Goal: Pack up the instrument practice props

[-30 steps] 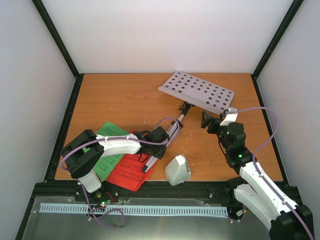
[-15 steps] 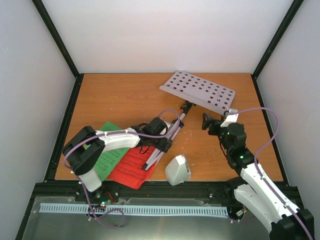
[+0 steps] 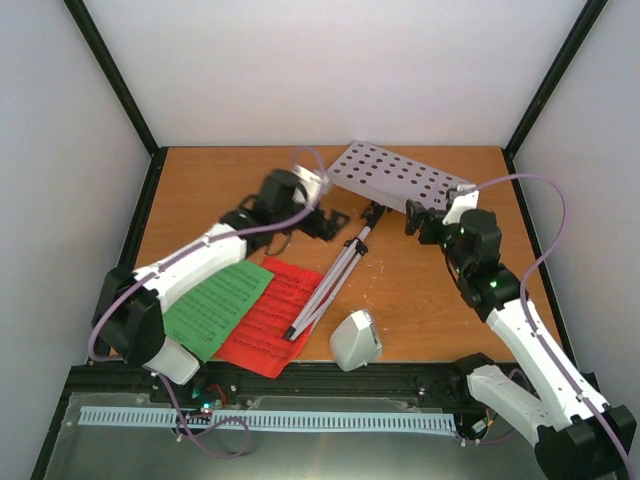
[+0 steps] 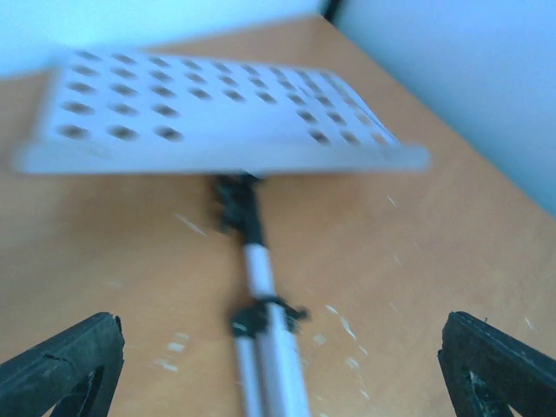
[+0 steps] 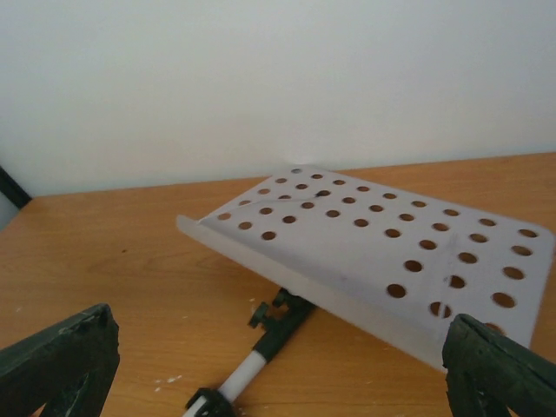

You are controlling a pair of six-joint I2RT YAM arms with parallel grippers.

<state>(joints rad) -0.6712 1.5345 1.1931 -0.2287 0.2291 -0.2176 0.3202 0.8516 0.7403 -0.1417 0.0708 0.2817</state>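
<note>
The music stand lies tipped on the table, its white perforated plate at the back and its silver tripod folded together, the feet resting over the red sheet. Beside the red sheet lies the green sheet. The white metronome stands near the front edge. My left gripper hangs open just left of the stand's neck, holding nothing; its view shows the plate and pole ahead. My right gripper is open by the plate's near edge, also holding nothing.
Black frame posts and white walls close in the orange table on three sides. A black rail runs along the front edge, with a slotted white strip below it.
My left gripper opened, let go of the tripod legs and swung back toward the plate. The legs now lie together on the table. My right gripper rose closer to the plate.
</note>
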